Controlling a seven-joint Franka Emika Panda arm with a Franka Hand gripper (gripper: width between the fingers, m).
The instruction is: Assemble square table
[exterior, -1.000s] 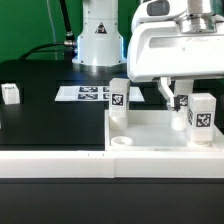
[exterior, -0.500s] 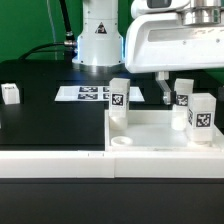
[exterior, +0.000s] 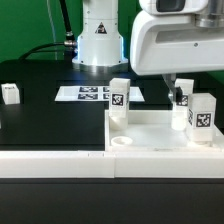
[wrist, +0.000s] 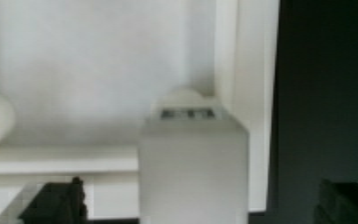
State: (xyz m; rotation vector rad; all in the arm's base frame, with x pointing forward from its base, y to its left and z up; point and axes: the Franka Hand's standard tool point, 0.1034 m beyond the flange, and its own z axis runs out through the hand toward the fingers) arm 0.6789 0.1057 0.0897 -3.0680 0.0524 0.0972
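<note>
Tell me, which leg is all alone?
The leg at the exterior view's far left, on the black table; the other three stand on the white tabletop.

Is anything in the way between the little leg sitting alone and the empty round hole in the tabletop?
Nothing visible: only bare black table lies between the loose leg and the empty corner socket.

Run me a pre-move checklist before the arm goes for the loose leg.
1. Gripper open, holding nothing: ok.
2. Standing legs upright on the tabletop: ok.
3. Those legs fully seated in their sockets: cannot tell.
4. Loose leg on the black table at the exterior view's left, nothing near it: ok.
5. Near corner socket empty: ok.
6. Marker board flat, apart from the loose leg: ok.
</note>
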